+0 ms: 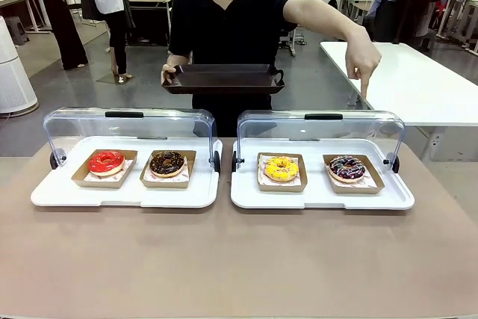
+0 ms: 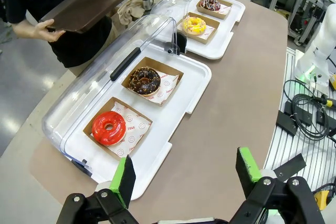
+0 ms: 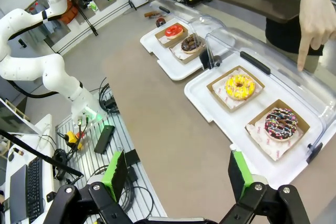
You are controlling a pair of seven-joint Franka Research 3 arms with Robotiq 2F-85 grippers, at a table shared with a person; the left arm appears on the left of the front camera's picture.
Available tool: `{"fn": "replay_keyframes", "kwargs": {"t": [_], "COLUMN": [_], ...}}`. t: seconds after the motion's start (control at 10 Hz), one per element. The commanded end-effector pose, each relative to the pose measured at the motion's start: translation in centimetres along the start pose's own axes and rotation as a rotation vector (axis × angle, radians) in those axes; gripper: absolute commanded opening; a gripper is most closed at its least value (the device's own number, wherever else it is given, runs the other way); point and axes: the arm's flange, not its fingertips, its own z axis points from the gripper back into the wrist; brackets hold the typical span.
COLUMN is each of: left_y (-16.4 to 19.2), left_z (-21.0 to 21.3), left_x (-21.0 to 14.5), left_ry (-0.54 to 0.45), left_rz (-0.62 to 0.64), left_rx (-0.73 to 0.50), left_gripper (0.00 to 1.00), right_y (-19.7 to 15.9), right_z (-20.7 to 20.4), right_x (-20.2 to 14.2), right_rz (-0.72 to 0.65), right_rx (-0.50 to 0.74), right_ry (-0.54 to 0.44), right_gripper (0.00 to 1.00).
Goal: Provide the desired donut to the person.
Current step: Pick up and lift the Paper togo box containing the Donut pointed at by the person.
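Note:
The person (image 1: 228, 16) in a black T-shirt stands across the table, one hand holding a dark tray (image 1: 222, 78), the other hand (image 1: 364, 61) pointing a finger down over the sprinkled chocolate donut (image 1: 347, 167) at the far right. A yellow donut (image 1: 281, 168) lies beside it in the right white case (image 1: 321, 198). The left case (image 1: 123, 198) holds a red donut (image 1: 106, 162) and a chocolate donut (image 1: 166, 163). My left gripper (image 2: 186, 174) is open above the table edge near the red donut (image 2: 108, 128). My right gripper (image 3: 176, 174) is open, short of the sprinkled donut (image 3: 281, 124).
Both cases have clear lids (image 1: 131, 123) swung up at the back. The brown tabletop (image 1: 224, 259) in front of the cases is bare. A white table (image 1: 418, 84) stands behind at the right. Cables and a computer (image 3: 31, 182) lie beside the table.

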Motion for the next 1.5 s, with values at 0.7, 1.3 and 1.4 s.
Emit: {"fn": "replay_keyframes", "kwargs": {"t": [0.7,1.3,1.4], "left_y": [0.1,0.1,0.1], "left_z": [0.0,0.0,0.0], "left_x": [0.0,0.0,0.0], "left_ry": [-0.016,-0.016,-0.016], "left_rz": [-0.008,-0.008,-0.008], "left_rx": [-0.004,-0.004,-0.004], "left_gripper": [1.0,1.0,1.0], "right_y": [0.6,2.1,1.1], "right_z": [-1.6,-14.2,-16.3], "right_x": [0.9,4.1,3.7], "right_rz": [0.058,0.231,0.287], "right_rx": [0.035,-0.047,-0.069], "right_ry": [0.138,0.731,0.792], "right_gripper": [1.0,1.0,1.0]}}
